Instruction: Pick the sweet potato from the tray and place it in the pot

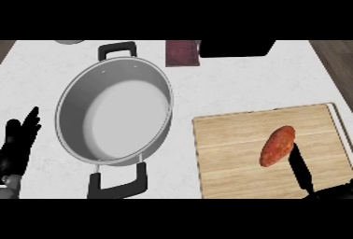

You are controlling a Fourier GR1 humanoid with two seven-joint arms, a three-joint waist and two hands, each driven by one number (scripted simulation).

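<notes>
**Sweet potato (277, 145) on the tray (228, 154), right robot hand (301, 170) beside it**

At the table's (228, 84) left edge the left robot hand (17, 144) rests, fingers spread and upright. Next stands the steel pot (86, 88). Toward the front right corner, the sweet potato lies on the wooden tray. The right robot hand's straight finger points at its right side.

Left of middle on the counter (241, 84): pot (77, 91), one handle toward the far edge, the other toward the near edge. At the near right corner, tray (228, 140), with sweet potato (277, 145) on its right half. Along the far edge, box (182, 52) and block (234, 48), side by side.
</notes>
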